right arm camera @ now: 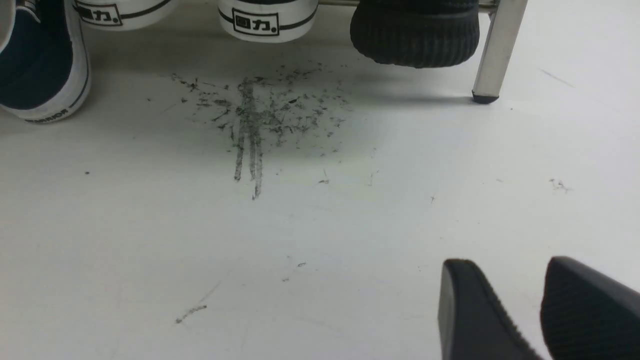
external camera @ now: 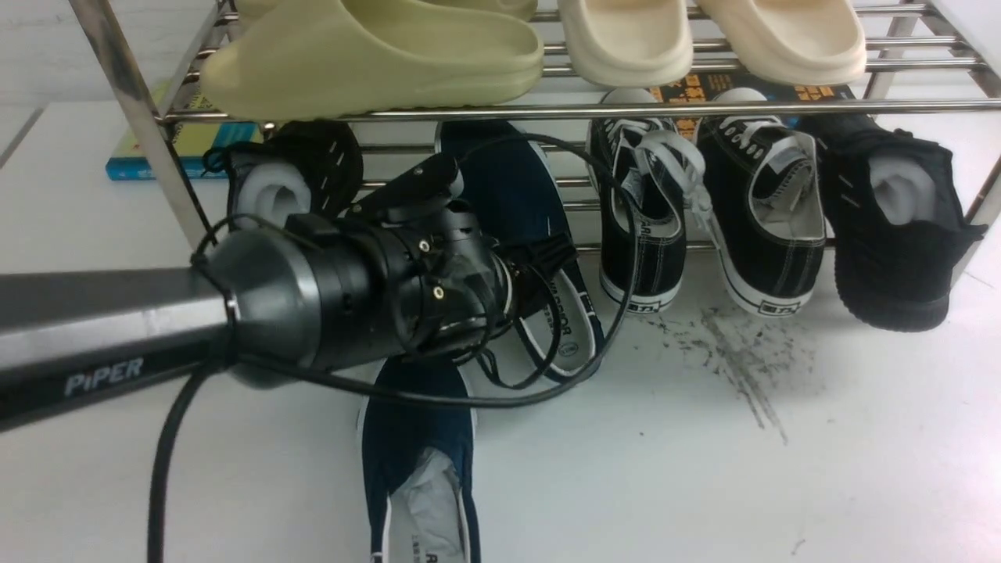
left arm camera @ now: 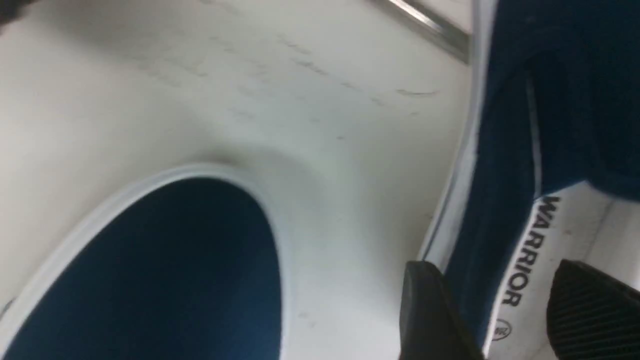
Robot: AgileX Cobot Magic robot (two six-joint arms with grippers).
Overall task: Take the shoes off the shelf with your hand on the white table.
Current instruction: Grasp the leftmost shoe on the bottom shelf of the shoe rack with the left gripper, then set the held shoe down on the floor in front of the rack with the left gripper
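One navy shoe [external camera: 418, 469] lies flat on the white table [external camera: 782, 485], toe toward the shelf; its toe [left arm camera: 165, 270] shows in the left wrist view. The second navy shoe [external camera: 500, 180] leans on the chrome shelf's [external camera: 547, 111] lower tier, heel down by the table. My left gripper [external camera: 547, 266] is open at that heel. Its jaws straddle the side wall of the shoe [left arm camera: 510, 150], one finger [left arm camera: 430, 310] outside and the other on the white insole. My right gripper [right arm camera: 515, 300] is open above bare table, nothing between its fingers.
Black lace-up sneakers [external camera: 641, 203] and black knit sneakers [external camera: 891, 219] stand on the lower tier. Green slides [external camera: 367, 55] and cream slides [external camera: 704, 31] fill the top tier. Black scuff marks [right arm camera: 255, 115] stain the table near a shelf post [right arm camera: 495, 50]. A book [external camera: 188, 148] lies behind.
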